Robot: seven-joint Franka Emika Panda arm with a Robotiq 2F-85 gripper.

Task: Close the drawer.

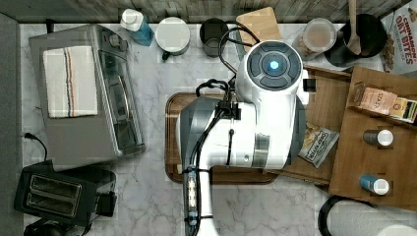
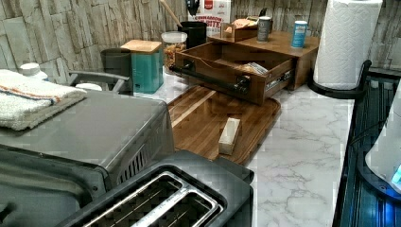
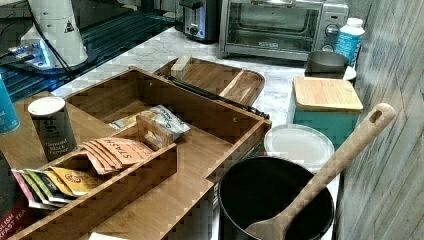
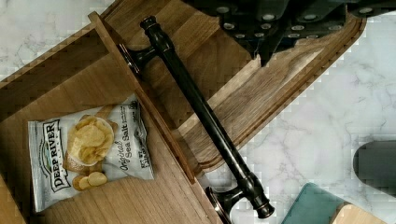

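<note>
- The drawer (image 2: 227, 71) stands pulled out, in the upper middle of the left view, its front over the dark tray (image 2: 208, 118).
- Its black bar handle (image 4: 205, 119) is a smooth round rod; the wood is flat, medium-brown.
- The end effector (image 4: 275, 28) is above the tray; it is clenched.
- I think it is best to press on the middle of the handle, straight, so the drawer does not twist.
- The chips bag (image 4: 86, 154) lies flat inside and should not block the closing.

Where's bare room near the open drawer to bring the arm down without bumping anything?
Free: the dark tray in front of the drawer's black handle, apart from a small block, and the marble counter beside it. Crowded: the drawer holds a chip bag; the cabinet top bears bottles.
</note>
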